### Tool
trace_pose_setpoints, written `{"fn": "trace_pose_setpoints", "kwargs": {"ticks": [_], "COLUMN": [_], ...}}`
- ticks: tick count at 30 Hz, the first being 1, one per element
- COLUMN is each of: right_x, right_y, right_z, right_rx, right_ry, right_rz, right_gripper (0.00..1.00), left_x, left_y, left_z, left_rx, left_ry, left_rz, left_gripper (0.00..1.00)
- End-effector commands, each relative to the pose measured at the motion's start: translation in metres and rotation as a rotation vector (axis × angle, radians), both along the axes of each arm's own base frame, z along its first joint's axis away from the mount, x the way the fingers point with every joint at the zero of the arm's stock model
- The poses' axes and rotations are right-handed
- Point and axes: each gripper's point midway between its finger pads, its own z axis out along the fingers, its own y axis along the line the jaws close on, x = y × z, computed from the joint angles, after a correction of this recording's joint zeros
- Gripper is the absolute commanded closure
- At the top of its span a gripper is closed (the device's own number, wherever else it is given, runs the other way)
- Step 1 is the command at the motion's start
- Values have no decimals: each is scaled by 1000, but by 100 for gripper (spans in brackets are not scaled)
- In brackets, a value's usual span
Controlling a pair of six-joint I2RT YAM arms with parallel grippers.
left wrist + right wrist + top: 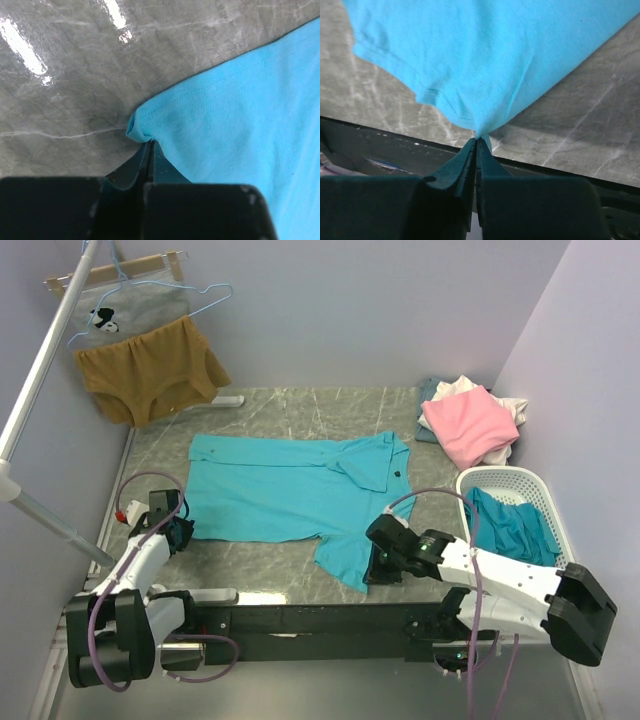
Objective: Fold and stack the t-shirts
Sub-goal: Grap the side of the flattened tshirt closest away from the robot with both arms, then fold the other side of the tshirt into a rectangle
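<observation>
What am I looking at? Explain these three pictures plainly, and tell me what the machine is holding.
The machine is two robot arms, a left arm and a right arm, bolted to the near edge of a grey table. The wide picture looks down from above and behind them. The other two come from a camera on each wrist.

A turquoise t-shirt lies on the table with its far side and far sleeve folded in. The left gripper is shut on its near hem corner. The right gripper is shut on the tip of its near sleeve.

At the far right is a pile of clothes with a pink shirt on top. A white basket holds another teal shirt.
</observation>
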Motion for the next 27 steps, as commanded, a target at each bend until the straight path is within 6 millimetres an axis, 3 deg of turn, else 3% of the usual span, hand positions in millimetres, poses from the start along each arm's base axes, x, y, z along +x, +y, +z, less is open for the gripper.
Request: {"fn": "trace_pose_setpoints", "kwargs": {"ticks": [1,8,11,16,23,27], "right_x": [17,43,55,83,119,143], "right_y": [6,-2,-7,-23,-40,-43], "right_z": [26,42,49,66,71,77], "right_rx": [52,25,3,-8,-52,-73], "right_ry": [-110,-197,-226,-287,-323,-341], "right_rz": [-24,-74,-78,-129,-159,-164], "right_gripper": [98,100,100,100,100,100], "left_x": [-16,10,20,32,59,78], "left_y": [-8,-1,1,3,3,4], "left_z": [-5,42,50,53,62,55], "left_rx": [-21,41,58,77,95,98], "left_ry": [51,-46,-46,-38,-69,-32], "left_rz": [-56,-99,-126,-159,-217,-258], "left_gripper": [99,99,99,99,99,99]}}
